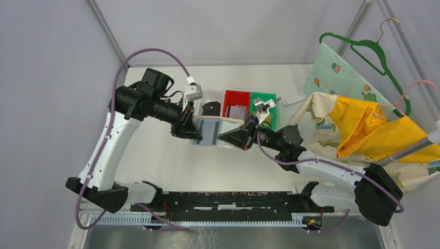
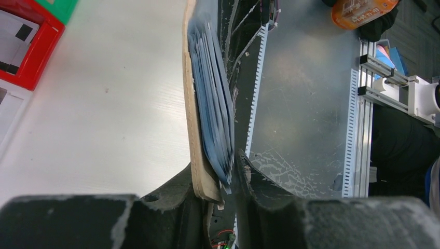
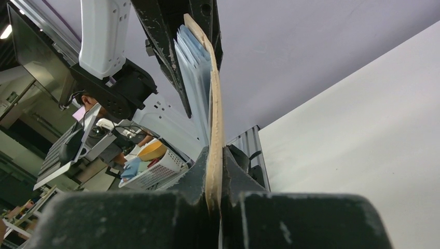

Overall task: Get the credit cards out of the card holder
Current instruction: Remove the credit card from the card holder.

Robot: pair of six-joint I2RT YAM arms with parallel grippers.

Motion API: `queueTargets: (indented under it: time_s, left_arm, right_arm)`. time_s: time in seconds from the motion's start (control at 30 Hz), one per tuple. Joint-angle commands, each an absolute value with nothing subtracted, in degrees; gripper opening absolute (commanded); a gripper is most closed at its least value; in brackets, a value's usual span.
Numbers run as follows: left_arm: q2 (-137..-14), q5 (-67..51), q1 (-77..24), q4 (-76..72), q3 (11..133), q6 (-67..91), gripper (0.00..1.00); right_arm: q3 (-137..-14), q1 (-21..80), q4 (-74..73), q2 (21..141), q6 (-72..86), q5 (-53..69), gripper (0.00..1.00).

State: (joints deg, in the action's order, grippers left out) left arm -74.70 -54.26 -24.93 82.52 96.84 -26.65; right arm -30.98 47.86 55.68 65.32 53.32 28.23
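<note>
Both of my grippers are at the card holder [image 1: 210,129], one at each end, just left of the middle of the top view. My left gripper [image 1: 193,128] is part open around the left end and my right gripper [image 1: 232,137] clamps the right end. In the left wrist view the left gripper [image 2: 222,179] is part open around the holder's tan edge [image 2: 193,119] low in the centre of the frame, with thin blue-grey layers [image 2: 214,104] fanned against it. I cannot tell credit cards from pockets among them. In the right wrist view the right gripper [image 3: 214,174] is pressed together on the same tan edge [image 3: 216,109]. A red bin [image 1: 236,102] and a green bin [image 1: 264,99] sit just above the holder in the top view
</note>
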Motion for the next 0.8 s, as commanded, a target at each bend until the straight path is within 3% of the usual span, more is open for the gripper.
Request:
queueTargets:
  time_s: [0.0,0.13,0.6,0.77]
  left_arm:
    - [-73.92,-56.42,-24.88,81.48,97.78,-27.01,0.29]
    - [-73.96,-57.92,-24.87,84.02,99.27,-28.75,0.27]
    - [-72.63,-59.61,-24.9,83.95,99.41,-30.13,0.36]
    - [-71.87,-58.8,-24.96,84.02,99.03,-30.65,0.33]
  right_arm:
    - [-32.1,48.25,61.37,64.41,53.53,29.39,0.0]
    - [-31.44,48.25,60.2,64.54,53.09,28.77,0.0]
    - [-31.29,48.25,58.84,64.27,52.64,28.61,0.0]
    - [-31.11,48.24,58.53,64.42,52.47,28.58,0.0]
